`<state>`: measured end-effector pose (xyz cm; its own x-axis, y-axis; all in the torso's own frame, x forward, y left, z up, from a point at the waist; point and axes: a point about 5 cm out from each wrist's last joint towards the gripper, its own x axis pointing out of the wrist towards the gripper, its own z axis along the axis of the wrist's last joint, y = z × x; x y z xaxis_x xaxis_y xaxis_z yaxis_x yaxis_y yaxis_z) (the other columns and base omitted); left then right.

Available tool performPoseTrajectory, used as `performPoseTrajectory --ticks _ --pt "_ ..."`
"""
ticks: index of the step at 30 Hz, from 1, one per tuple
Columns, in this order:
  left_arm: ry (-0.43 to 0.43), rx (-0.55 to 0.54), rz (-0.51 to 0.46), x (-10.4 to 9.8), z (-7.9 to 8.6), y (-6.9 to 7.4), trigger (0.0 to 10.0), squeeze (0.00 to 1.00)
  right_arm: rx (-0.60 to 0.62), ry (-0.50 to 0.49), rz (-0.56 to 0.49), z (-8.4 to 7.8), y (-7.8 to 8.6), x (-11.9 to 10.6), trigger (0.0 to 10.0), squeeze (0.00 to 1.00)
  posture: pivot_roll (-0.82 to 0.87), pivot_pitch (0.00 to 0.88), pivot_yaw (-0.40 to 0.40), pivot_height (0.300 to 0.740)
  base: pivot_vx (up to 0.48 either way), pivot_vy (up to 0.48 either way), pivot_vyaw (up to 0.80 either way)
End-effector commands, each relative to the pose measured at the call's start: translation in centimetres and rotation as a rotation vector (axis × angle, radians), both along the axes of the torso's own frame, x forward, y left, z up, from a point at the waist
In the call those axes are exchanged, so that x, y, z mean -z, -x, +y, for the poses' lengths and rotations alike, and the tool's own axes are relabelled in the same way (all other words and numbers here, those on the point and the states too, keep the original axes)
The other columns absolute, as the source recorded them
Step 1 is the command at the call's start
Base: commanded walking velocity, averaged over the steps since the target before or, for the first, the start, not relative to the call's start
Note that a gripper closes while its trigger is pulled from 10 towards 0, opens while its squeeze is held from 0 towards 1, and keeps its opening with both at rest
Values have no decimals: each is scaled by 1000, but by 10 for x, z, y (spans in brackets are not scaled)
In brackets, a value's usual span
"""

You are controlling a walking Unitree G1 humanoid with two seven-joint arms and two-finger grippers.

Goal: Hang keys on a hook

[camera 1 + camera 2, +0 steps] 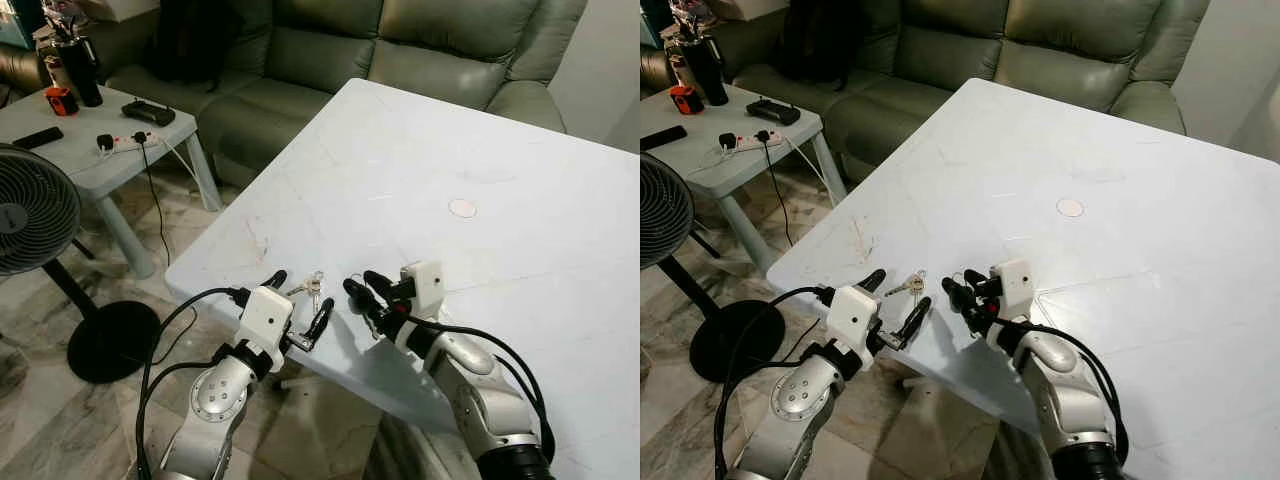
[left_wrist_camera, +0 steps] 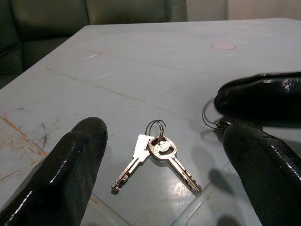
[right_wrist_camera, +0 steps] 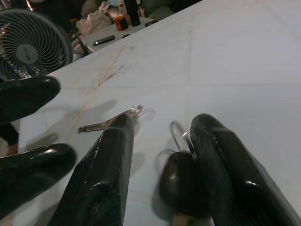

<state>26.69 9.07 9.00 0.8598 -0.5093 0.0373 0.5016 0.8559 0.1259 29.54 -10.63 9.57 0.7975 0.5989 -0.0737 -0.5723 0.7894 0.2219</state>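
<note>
keys (image 2: pixel 157 160) flat on table (image 1: pixel 480 150) between open left tool (image 1: pixel 296 309) fingers

The table (image 1: pixel 480 160) stands before the robot, one corner toward the robot's left. The keys (image 2: pixel 155 157) lie flat on the table near that corner, just inside the near edge. The left gripper (image 1: pixel 297 311) is at the near edge, one finger on each side of the keys and apart from them. The right gripper (image 1: pixel 362 290) rests on the table just to the right of the keys, over a small fob with a wire ring (image 3: pixel 181 162). A round mark (image 1: pixel 462 208) lies further back on the table. A sofa (image 1: pixel 330 50) stands behind the table. A side table (image 1: pixel 95 150) stands to the left, with a fan (image 1: pixel 35 225) in front of it on the floor.
</note>
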Motion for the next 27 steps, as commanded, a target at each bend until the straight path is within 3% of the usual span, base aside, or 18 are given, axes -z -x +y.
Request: performPoseTrajectory --ticks 1,20,27 --pt "-11 7 -8 -2 -1 1 10000 0 7 18 1 0 1 0 10000 0 24 94 -24 740 0 0 0" --pt "-2 -2 -7 -2 -2 1 10000 0 131 109 -47 -4 -7 0 10000 0 25 97 -31 740 0 0 0" --pt "1 -5 -6 -2 -2 1 10000 0 68 -5 -102 -6 -4 -9 10000 0 28 98 -32 740 0 0 0"
